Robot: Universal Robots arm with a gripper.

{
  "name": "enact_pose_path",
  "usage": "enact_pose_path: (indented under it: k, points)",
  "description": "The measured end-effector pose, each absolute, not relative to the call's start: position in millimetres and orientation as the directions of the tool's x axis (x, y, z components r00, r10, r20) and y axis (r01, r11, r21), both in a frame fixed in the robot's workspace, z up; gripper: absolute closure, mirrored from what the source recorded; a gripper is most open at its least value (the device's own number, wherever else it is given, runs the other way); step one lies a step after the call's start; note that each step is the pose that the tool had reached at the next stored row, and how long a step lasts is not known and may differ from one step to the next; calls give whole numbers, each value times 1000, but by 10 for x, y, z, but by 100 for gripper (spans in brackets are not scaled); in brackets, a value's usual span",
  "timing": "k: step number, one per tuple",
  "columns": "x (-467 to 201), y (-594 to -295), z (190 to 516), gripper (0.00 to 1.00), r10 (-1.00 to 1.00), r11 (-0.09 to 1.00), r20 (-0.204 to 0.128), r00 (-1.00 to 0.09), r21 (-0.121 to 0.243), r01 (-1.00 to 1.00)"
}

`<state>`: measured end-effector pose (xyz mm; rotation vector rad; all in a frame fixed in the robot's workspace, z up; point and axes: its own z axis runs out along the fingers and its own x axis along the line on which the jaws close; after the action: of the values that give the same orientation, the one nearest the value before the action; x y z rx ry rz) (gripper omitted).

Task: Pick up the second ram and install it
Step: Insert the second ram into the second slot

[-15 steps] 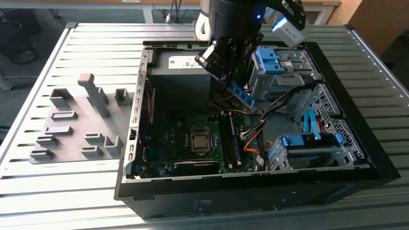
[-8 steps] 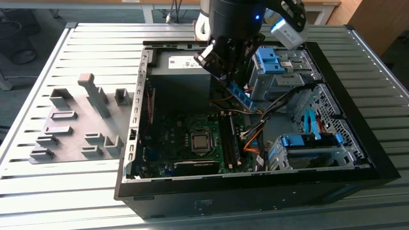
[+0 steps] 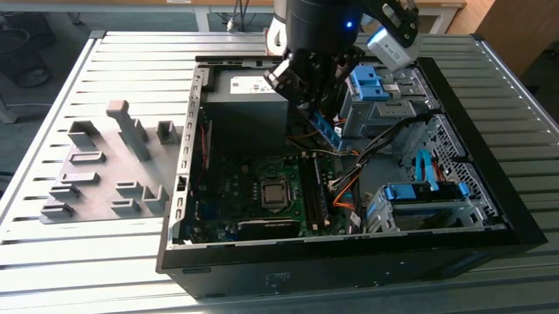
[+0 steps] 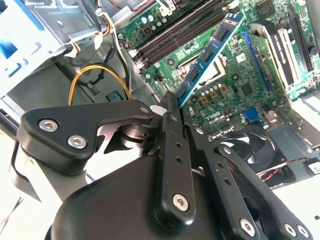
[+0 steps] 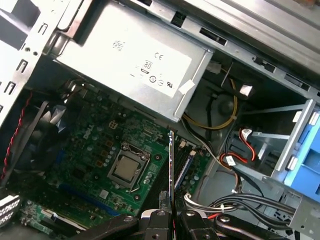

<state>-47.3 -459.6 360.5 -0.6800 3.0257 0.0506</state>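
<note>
Pincer (image 4: 172, 107) around thin blue ram (image 4: 210, 55)

Daylight is bright and even. Glare washes the slatted bench (image 3: 105, 59) pale, while the open case (image 3: 262, 268) interior lies in shadow.

Gripper (image 4: 172, 107): matt black plastic-looking links with bright metal screws. Between its fingers, the second ram (image 4: 207, 57): glossy blue circuit board, dark matt chips.
</note>
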Motion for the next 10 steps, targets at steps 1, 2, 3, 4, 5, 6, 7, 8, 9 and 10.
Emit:
enact_pose_path:
  k: [1, 2, 3, 4, 5, 6, 7, 8, 9, 10]
  points:
    - [-473, -4596, 3605, 86, -422, 906, -46, -905, 23, -423]
    - [-473, -4596, 3605, 86, -417, 908, -46, -908, 23, -419]
    - [-473, -4596, 3605, 86, -414, 910, -46, -909, 23, -415]
    - [-473, -4596, 3605, 86, -410, 911, -46, -911, 23, -412]
    - [-473, -4596, 3605, 86, -407, 913, -46, -912, 23, -408]
    - [-473, -4596, 3605, 86, -404, 914, -46, -914, 23, -405]
    - [-473, -4596, 3605, 86, -400, 915, -46, -915, 23, -402]
    - [-474, -4596, 3605, 86, -397, 917, -46, -917, 23, -398]
    - [-473, -4596, 3605, 86, -394, 918, -46, -918, 23, -395]
    - [-473, -4596, 3605, 86, -391, 919, -46, -919, 23, -393]
